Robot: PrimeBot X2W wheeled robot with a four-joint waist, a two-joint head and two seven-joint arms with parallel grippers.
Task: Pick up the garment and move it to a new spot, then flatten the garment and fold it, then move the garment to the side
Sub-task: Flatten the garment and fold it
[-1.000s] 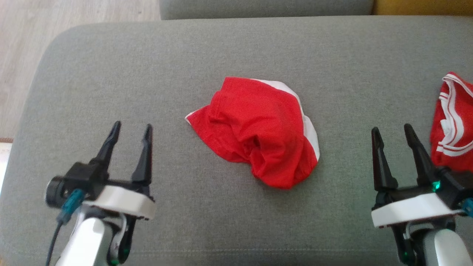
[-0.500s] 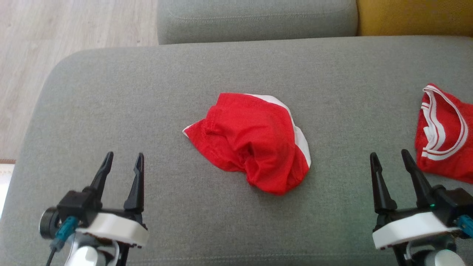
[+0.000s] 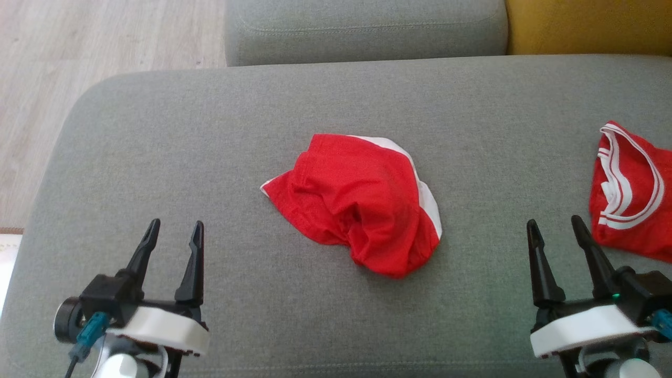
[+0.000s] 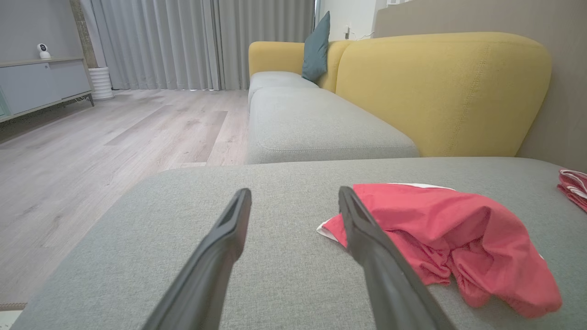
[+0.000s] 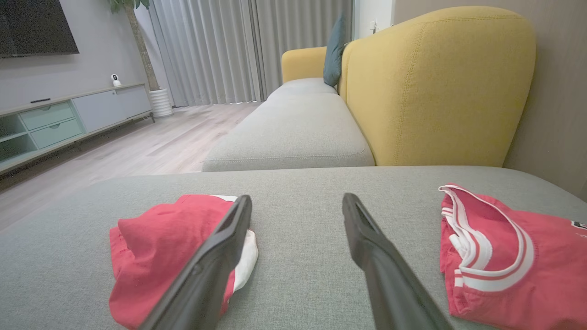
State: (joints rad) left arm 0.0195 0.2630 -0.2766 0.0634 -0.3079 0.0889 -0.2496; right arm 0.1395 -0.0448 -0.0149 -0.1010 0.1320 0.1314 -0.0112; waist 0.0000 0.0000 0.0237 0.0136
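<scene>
A crumpled red garment with white panels (image 3: pixel 357 202) lies in a heap at the middle of the grey sofa cushion (image 3: pixel 210 131). My left gripper (image 3: pixel 176 224) hovers open over bare cushion to the garment's left, well apart from it. In the left wrist view the garment (image 4: pixel 449 233) lies right of my open left gripper (image 4: pixel 294 191). My right gripper (image 3: pixel 554 221) stands open to the garment's right, holding nothing. The right wrist view shows the garment (image 5: pixel 156 247) partly behind the left finger of that gripper (image 5: pixel 297 198).
A second red garment with white striped trim (image 3: pixel 630 194) lies at the cushion's right edge, close to my right gripper. A yellow backrest (image 3: pixel 588 26) rises at the far right, another grey seat (image 3: pixel 362 26) lies behind, and wooden floor (image 3: pixel 79 42) drops off on the left.
The camera has tilted, so the whole picture sits lower. Both open grippers have drawn back a little toward the cushion's front edge. The garment lies as before.
</scene>
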